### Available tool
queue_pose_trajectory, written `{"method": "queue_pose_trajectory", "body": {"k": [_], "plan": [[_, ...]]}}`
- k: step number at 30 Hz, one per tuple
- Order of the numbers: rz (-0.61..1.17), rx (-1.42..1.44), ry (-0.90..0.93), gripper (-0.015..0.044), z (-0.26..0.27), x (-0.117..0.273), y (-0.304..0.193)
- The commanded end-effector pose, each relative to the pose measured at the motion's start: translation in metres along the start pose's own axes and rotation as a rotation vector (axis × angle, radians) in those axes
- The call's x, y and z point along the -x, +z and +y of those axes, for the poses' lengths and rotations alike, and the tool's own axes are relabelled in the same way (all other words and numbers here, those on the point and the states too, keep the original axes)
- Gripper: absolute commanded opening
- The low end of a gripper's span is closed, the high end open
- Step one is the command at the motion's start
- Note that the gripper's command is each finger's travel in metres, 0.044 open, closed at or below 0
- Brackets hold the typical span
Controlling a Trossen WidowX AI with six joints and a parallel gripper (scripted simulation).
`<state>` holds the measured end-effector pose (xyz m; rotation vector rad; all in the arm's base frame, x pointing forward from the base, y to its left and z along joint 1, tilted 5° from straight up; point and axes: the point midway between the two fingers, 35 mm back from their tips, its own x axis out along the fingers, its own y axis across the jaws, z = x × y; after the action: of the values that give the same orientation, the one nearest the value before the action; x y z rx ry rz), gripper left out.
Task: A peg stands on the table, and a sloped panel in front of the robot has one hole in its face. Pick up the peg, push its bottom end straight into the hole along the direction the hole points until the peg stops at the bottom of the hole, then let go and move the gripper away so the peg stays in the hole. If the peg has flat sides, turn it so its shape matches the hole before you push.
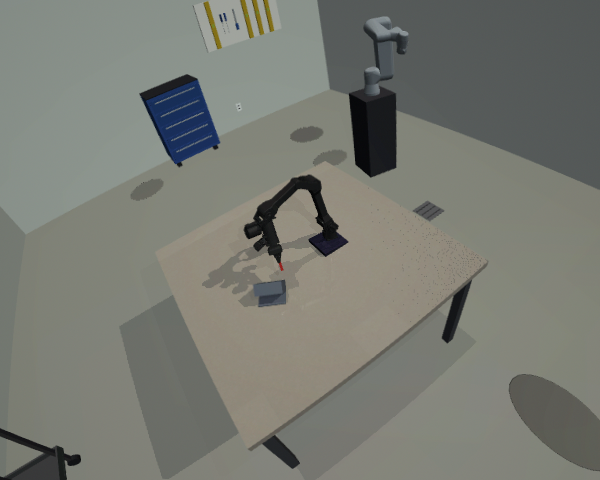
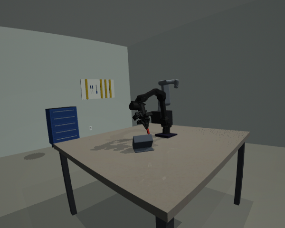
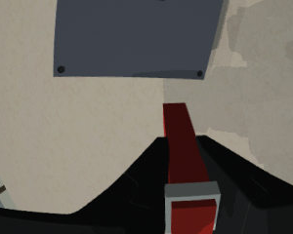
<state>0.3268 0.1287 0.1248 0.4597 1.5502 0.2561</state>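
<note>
A red flat-sided peg (image 1: 281,267) (image 2: 148,131) (image 3: 178,127) is held off the table, tilted, its lower end pointing down past the fingertips. My gripper (image 1: 278,260) (image 2: 147,128) (image 3: 181,146) is shut on it; a grey band shows round the peg near its top in the wrist view. The blue-grey sloped panel (image 1: 269,288) (image 2: 142,138) (image 3: 132,39) stands on the table just beyond the peg. In the wrist view its near edge, with a dark dot at each corner, lies ahead of the peg's end with a gap between. The hole is not clearly visible; only a dark speck shows at the wrist view's top edge.
The table (image 1: 341,310) (image 2: 186,152) bears the arm's dark base plate (image 1: 336,245) (image 2: 166,135) behind the panel. The arm's shadow falls across the table beside the panel. A blue drawer cabinet and a grey arm on a black pedestal stand away from the table.
</note>
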Motion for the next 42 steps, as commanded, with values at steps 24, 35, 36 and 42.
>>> {"method": "queue_pose_trajectory", "body": {"k": [24,35,36,42], "plan": [[-0.054,-0.099,0.159,0.0000,-0.019,0.014,0.020],[-0.083,-0.133,0.222,0.0000,-0.027,0.022,0.028],[-0.086,-0.135,0.227,0.0000,-0.028,0.023,0.029],[-0.103,-0.152,0.261,0.0000,-0.032,0.028,0.033]]}}
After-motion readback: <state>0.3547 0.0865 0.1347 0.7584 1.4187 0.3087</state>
